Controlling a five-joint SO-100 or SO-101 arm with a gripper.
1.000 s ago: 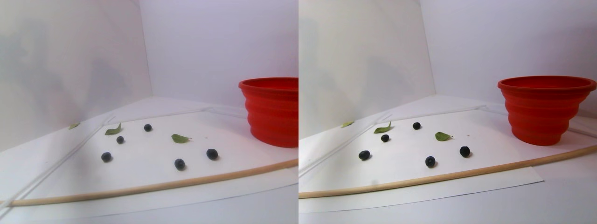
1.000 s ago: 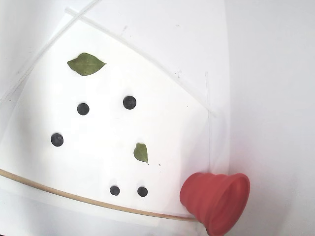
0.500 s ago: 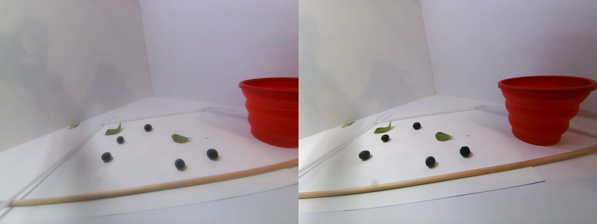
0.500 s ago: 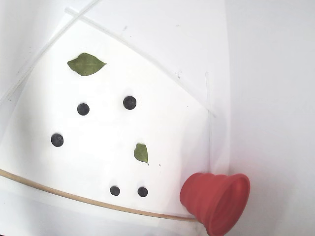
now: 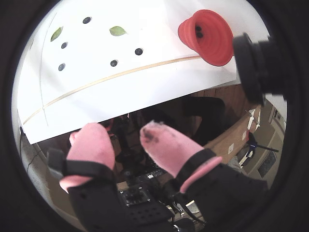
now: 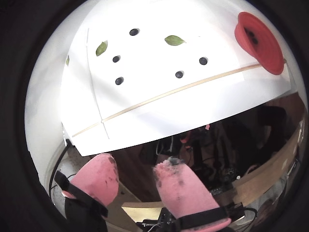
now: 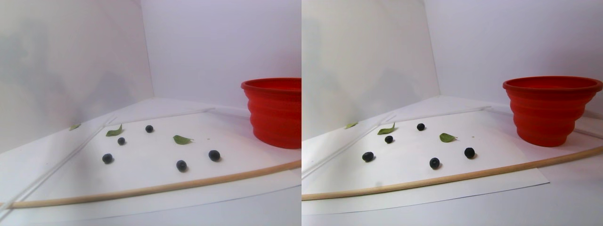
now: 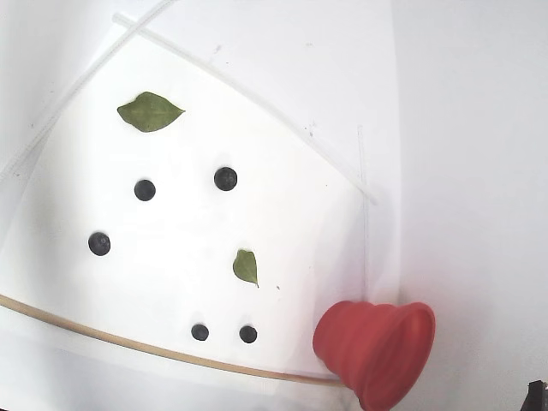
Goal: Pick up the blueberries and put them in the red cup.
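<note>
Several blueberries lie scattered on a white sheet; they also show in the stereo pair view, blueberries, and in both wrist views, blueberries. The red cup stands at the sheet's corner, and in a wrist view the red cup holds two dark berries. My gripper has pink-padded fingers standing open and empty, held beyond the table's near edge, far from the berries and the cup.
Two green leaves lie among the berries. A thin wooden stick curves along the sheet's near edge. White walls close the back. A dark part shows at the fixed view's bottom right corner.
A dark part has come into the bottom right corner of the fixed view. Berries, leaves and cup have not moved.
</note>
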